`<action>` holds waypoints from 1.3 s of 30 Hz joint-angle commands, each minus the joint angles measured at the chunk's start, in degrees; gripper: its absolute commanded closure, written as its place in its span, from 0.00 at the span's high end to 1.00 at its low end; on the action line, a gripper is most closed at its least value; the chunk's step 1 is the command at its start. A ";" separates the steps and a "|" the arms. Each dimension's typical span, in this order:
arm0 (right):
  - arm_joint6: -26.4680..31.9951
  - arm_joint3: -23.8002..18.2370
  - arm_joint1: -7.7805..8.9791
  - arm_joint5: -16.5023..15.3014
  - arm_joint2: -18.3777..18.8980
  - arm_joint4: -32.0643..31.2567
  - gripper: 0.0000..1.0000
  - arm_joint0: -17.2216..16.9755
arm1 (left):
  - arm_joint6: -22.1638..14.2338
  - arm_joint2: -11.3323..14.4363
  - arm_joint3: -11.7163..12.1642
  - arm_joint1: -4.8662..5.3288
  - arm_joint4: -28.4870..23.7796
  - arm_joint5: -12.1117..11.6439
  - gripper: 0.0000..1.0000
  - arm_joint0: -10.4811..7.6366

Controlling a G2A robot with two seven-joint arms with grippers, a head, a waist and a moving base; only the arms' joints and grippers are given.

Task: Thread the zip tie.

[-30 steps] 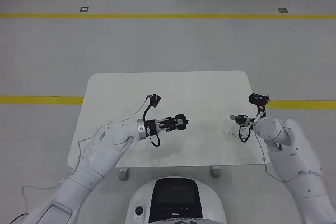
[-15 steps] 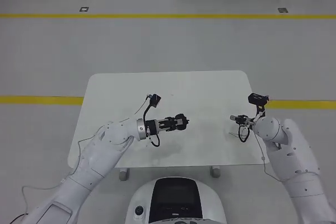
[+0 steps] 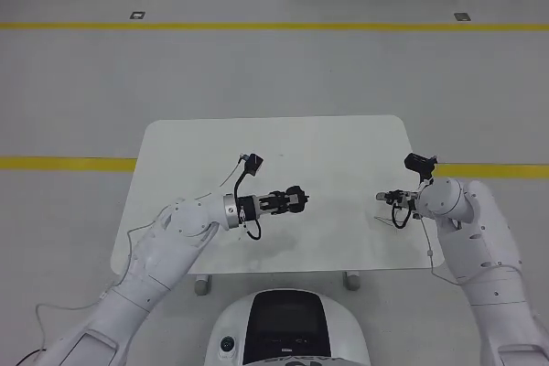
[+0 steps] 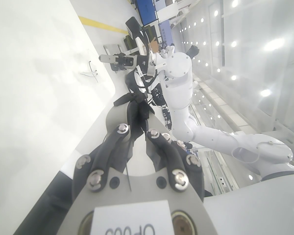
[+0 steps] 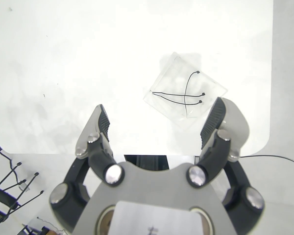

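Three thin black zip ties [image 5: 186, 91] lie crossed on a clear square sheet [image 5: 166, 74] near the table's right edge, seen in the top view as faint lines [image 3: 387, 220]. My right gripper [image 5: 159, 118] hovers over them, open, with nothing between its ribbed pads [image 5: 213, 116]. It sits at the right side of the table [image 3: 381, 195]. My left gripper [image 3: 302, 196] is held above the table's middle, pointing toward the right arm. It is shut [image 4: 134, 103] on a thin black zip tie whose strand [image 4: 128, 172] trails back between the fingers.
The white table [image 3: 256, 146] has rounded corners, and its right edge [image 5: 272, 74] lies close to the clear sheet. Dark legs of some equipment stand on the floor below the near edge. A thin cable [image 5: 272, 157] hangs off the right corner.
The right arm's forearm and elbow have swung slightly toward the far side, with its gripper staying over the zip ties. The left arm has kept still.
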 commanded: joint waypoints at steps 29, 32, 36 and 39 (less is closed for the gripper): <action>4.18 -0.29 -0.07 0.00 -1.36 -5.12 1.00 0.63 | -2.82 -5.62 0.40 2.26 -2.67 0.00 0.00 3.64; 8.62 -0.52 -0.60 0.00 -2.38 -7.72 1.00 1.88 | -2.82 -5.62 0.40 2.26 -2.67 0.00 0.00 3.64; 11.29 0.40 -1.50 0.00 -2.44 -9.12 1.00 3.14 | -2.82 -5.62 0.40 2.26 -2.67 0.00 0.00 3.64; 11.29 3.17 -2.32 0.00 -2.20 -8.79 1.00 4.50 | -2.82 -5.62 0.40 2.26 -2.67 0.00 0.00 3.64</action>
